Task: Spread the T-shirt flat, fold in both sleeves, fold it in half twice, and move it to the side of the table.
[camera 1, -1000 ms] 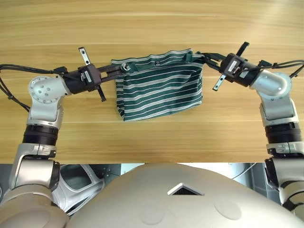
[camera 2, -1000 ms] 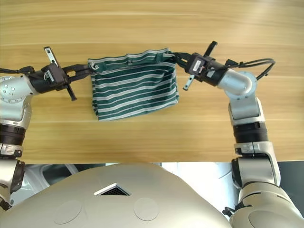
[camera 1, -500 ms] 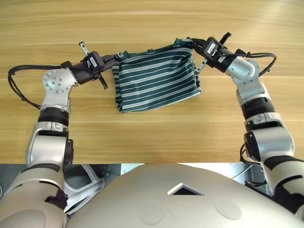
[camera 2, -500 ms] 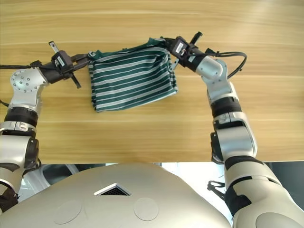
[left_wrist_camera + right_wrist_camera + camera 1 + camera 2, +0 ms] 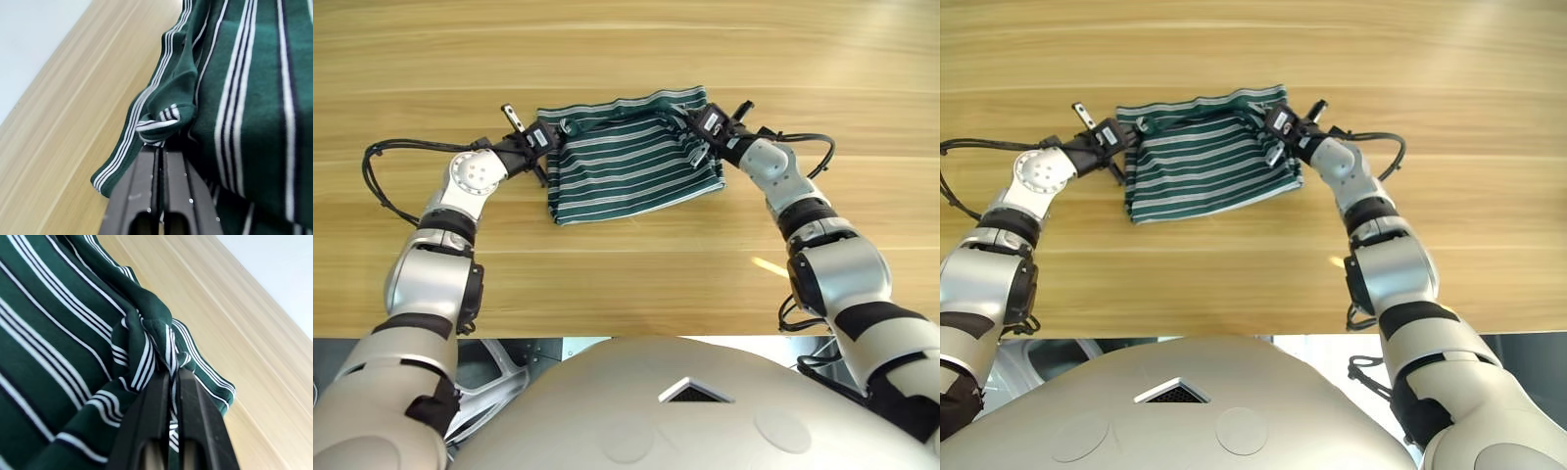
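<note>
Two T-shirt corners, pinched between jaws

You're looking at a light wood-grain table, its grain running side to side, with a small bright glint near the front edge on the right. Below that edge lies a pale strip of floor. From the wrists, a plain pale backdrop lies past the table's edge; you can't tell whether it's wall or floor.
</note>
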